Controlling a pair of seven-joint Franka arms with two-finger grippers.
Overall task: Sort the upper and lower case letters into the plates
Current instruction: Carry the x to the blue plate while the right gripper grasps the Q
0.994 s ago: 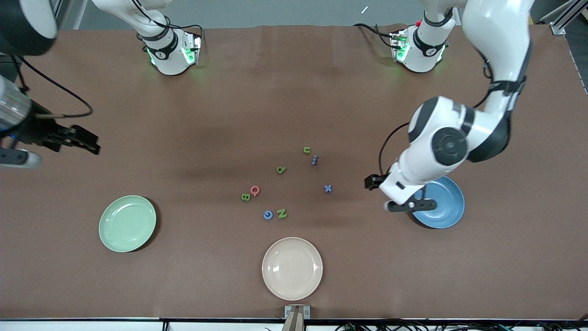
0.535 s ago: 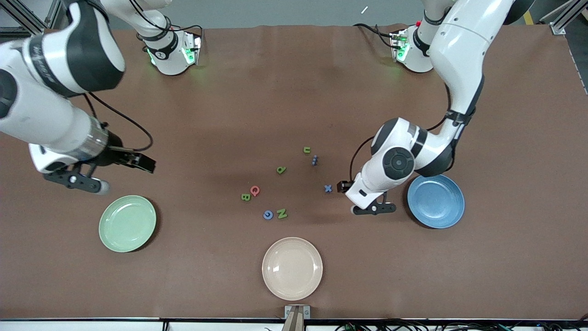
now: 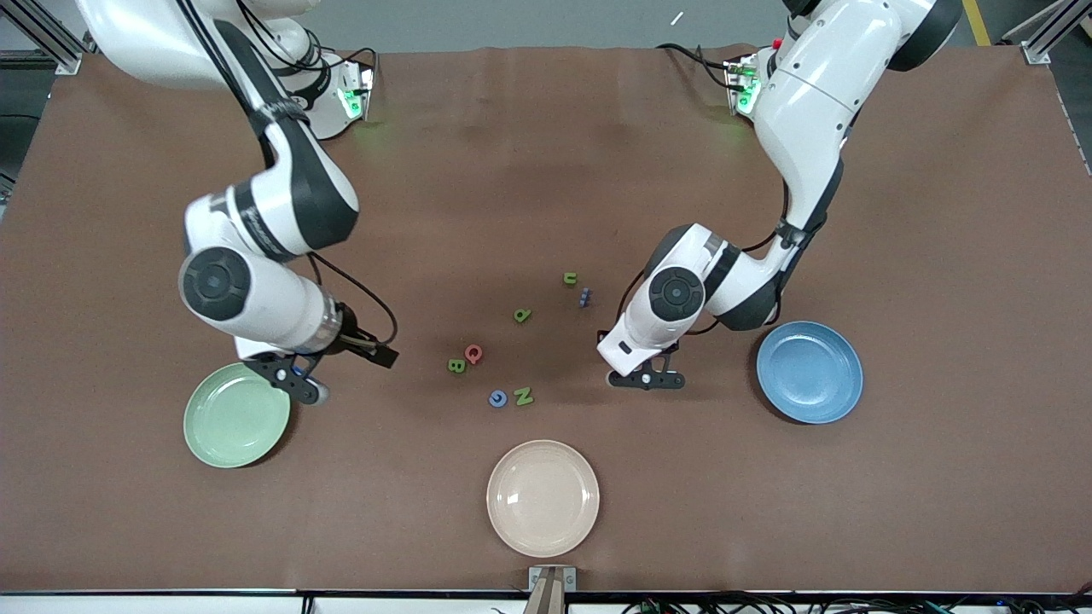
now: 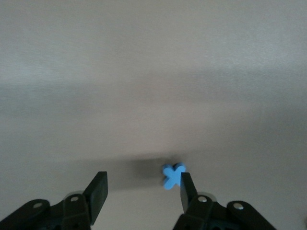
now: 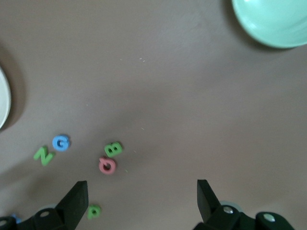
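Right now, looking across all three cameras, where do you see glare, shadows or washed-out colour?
Front view: ceiling light glares off the cream plate, and each arm throws a soft shadow on the table. Left wrist view: pale and washed out, with a dark shadow beside the blue x. Right wrist view: unevenly lit, with dark shadows beside both plates, with the letters sharp.

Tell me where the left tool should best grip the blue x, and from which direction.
The blue x lies flat on the table, too thin to take from the side. Probably best from straight above, pinching across its middle. The left tool is open over it but off-centre, one finger at the letter, so it should likely recentre first.
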